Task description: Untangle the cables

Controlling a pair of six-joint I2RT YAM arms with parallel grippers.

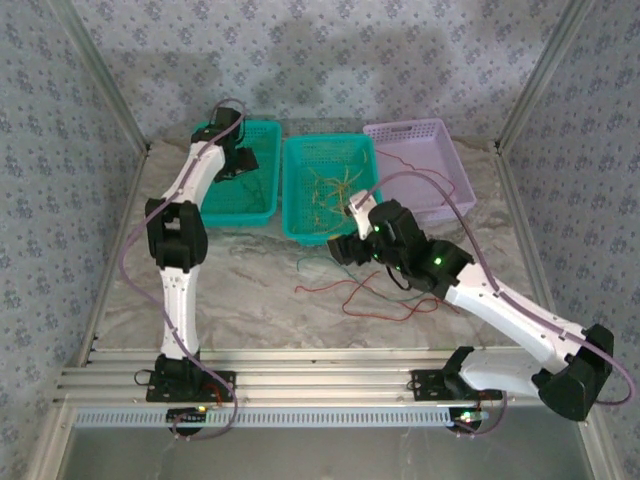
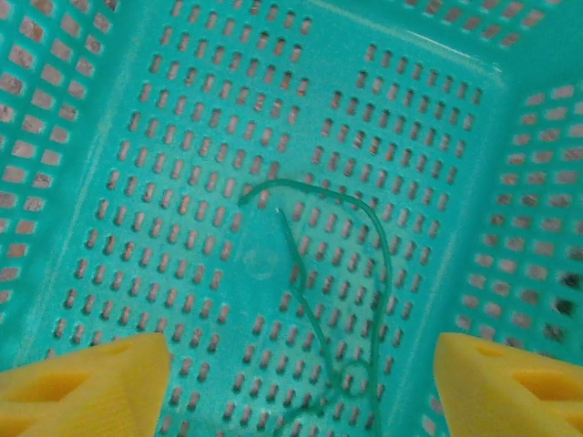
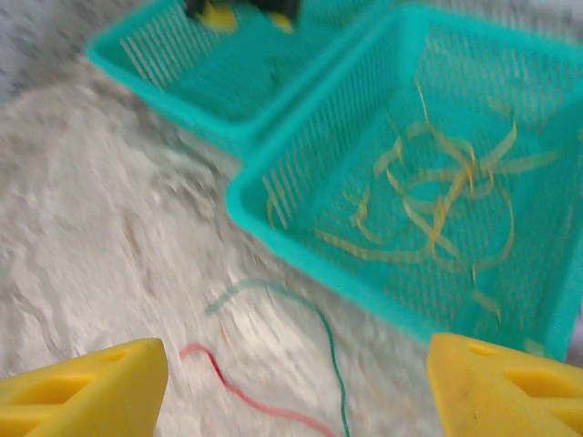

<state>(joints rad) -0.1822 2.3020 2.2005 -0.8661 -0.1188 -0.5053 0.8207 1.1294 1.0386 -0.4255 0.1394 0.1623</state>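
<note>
Top view, baskets: I count three, all slotted plastic. Two are teal, the left basket (image 1: 262, 208) and the middle basket (image 1: 292, 195); one is a lilac basket (image 1: 440, 160).
Top view, table (image 1: 240, 290): one flat top with a pale marbled pattern.
Top view, yellow-orange wires (image 1: 335, 185): a loose tangle of thin strands on the middle basket floor. I cannot count them.
Top view, red wires (image 1: 370, 300): hair-fine loops on the table, in front of the middle basket.
Left wrist view, left gripper (image 2: 301, 341): the jaws stand wide apart above the left basket floor and hold nothing.
Left wrist view, fingers (image 2: 82, 382): two yellow wedges.
Left wrist view, green wire (image 2: 378, 246): one thin curled strand lying on the slotted floor.
Right wrist view, right gripper (image 3: 296, 346): spread wide above the table, holding nothing.
Right wrist view, wires: the picture is blurred. One green strand (image 3: 319, 319) and one red strand lie on the table, just beside the middle basket. Flat yellow-orange strands lie inside it.
</note>
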